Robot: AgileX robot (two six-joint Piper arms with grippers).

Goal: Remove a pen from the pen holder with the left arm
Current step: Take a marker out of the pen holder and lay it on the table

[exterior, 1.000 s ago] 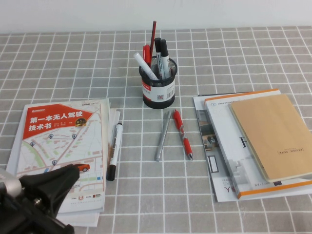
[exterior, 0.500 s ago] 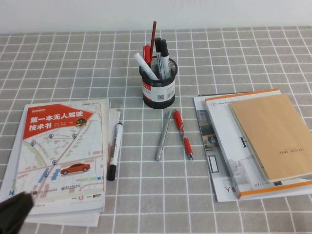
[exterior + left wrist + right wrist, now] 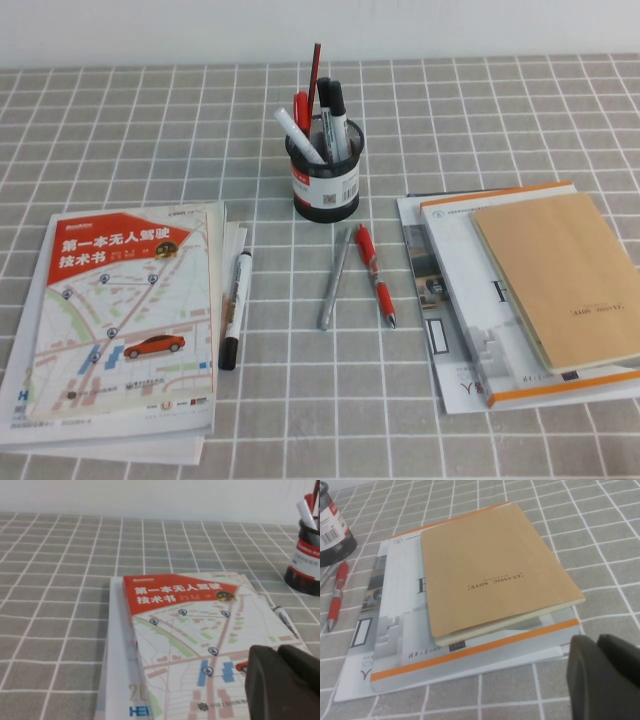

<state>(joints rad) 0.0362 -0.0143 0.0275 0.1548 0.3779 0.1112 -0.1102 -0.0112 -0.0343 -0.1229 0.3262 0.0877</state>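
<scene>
Left pincer (image 3: 277, 660) backed off toward 7 o'clock, pinched together short of the map book (image 3: 190, 625); right pincer (image 3: 596, 647), together too, sits near the notebook (image 3: 490, 575).

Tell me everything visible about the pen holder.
The pen holder is a black mesh cup with a red-and-white barcode label, standing upright mid-table on the cloth, full of markers. Nothing else touches it; two loose pens lie apart in front. The left gripper hangs shut near the map book, the right gripper near the notebooks.
</scene>
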